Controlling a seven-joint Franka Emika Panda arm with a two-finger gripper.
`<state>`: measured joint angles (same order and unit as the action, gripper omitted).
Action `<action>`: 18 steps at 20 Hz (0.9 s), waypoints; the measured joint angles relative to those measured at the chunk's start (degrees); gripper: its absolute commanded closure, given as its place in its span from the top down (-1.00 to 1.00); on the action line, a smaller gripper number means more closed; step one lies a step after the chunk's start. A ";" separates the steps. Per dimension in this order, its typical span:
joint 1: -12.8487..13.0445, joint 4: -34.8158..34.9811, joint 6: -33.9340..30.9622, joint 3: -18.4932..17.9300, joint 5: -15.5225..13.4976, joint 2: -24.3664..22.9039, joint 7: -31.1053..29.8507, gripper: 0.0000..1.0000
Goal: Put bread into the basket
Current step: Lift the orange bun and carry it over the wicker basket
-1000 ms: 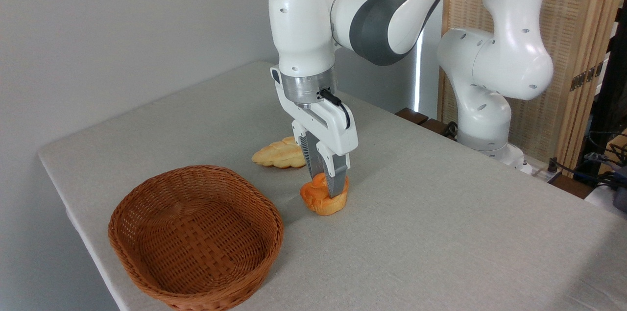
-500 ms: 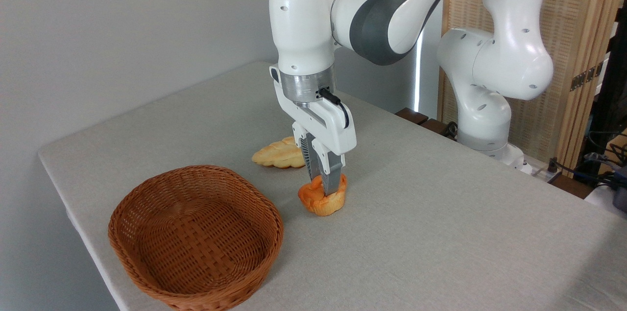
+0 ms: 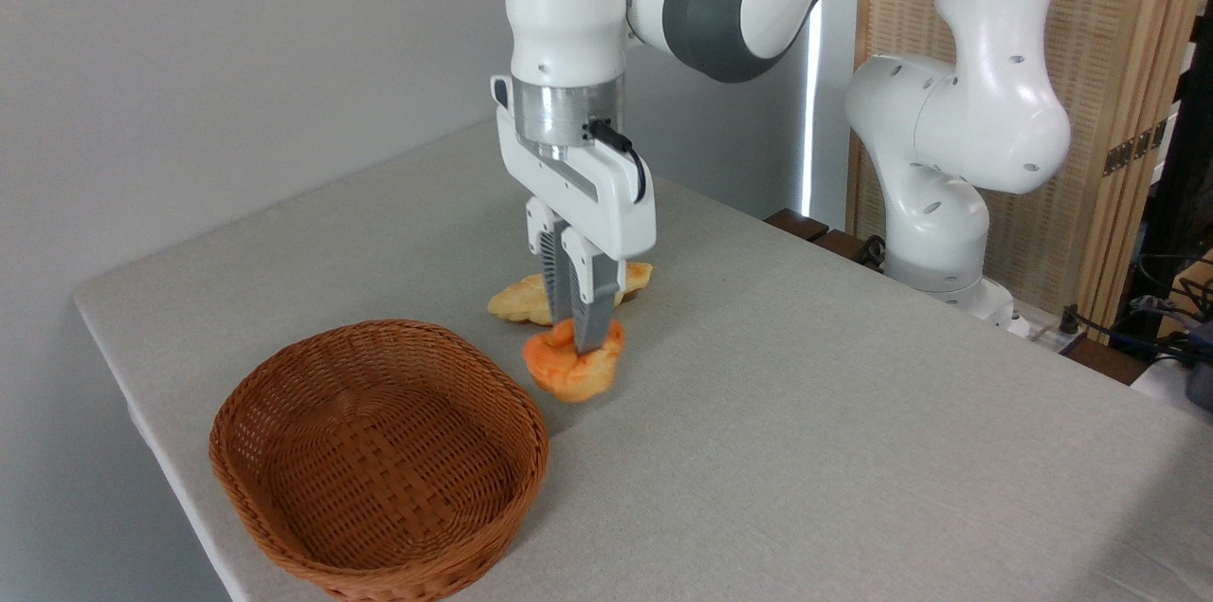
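The bread (image 3: 573, 369), a small deep-orange knotted bun, hangs just above the table, pinched at its top by my gripper (image 3: 578, 337), which is shut on it. It sits a short way right of the basket's far rim. The basket (image 3: 379, 455), a reddish-brown oval of woven wicker, rests on the table at the lower left with nothing inside it. My arm comes down from the upper right, the gripper pointing straight down.
A longer pale-yellow flat bread (image 3: 531, 297) lies on the table behind my gripper, partly hidden by the fingers. The table (image 3: 805, 412) has a grey cloth; its left edge runs close to the basket. The arm's white base (image 3: 933, 232) stands at the back right.
My gripper closed on the bun, lifted it off the table and carried it left and up toward the basket. The pale flat bread now shows on both sides of the fingers.
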<state>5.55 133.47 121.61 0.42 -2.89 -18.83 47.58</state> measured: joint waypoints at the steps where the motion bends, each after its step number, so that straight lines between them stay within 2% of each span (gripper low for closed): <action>1: 0.00 -0.75 0.00 -0.06 -0.91 0.00 0.00 -0.35; 8: -0.20 -6.75 -0.30 -0.26 -5.28 2.12 -0.02 -0.34; 13: -0.07 -16.05 -1.77 0.08 -5.87 10.19 -4.73 -0.26; 16: 1.14 -20.48 -1.78 0.36 -5.88 15.54 -8.89 -0.11; 18: 2.15 -23.26 -1.79 0.80 -5.88 19.12 -12.91 -0.11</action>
<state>7.70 110.21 119.82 1.21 -8.76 0.29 34.67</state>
